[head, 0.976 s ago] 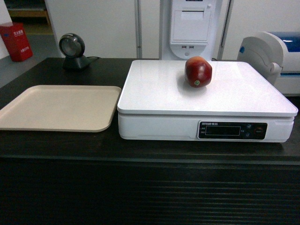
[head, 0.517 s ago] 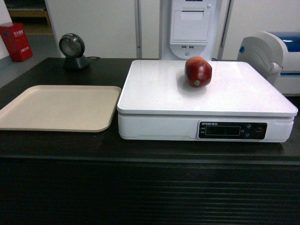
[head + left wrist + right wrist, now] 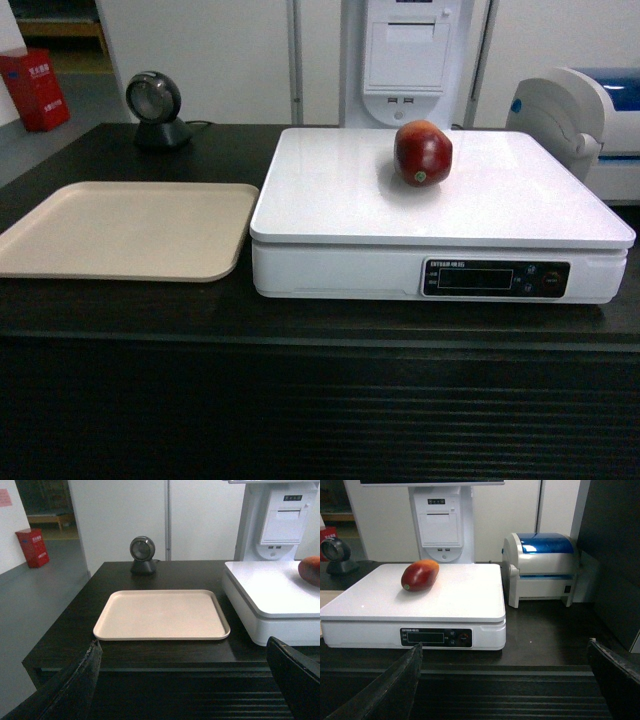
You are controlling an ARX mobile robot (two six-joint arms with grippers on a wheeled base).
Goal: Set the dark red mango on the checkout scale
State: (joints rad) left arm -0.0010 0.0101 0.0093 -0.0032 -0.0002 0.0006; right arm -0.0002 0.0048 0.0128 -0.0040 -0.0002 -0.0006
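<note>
Mango rests alone on the scale, well beyond both sets of fingers, each spread apart; keep them clear of the platform.

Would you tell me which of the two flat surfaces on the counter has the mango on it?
The white scale holds the mango; the beige tray beside it is bare.

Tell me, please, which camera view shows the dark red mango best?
The right wrist view: the dark red mango lies whole on the scale, its length and orange patch visible. The head view shows it end-on with its sticker; the left wrist view catches only its edge.
</note>
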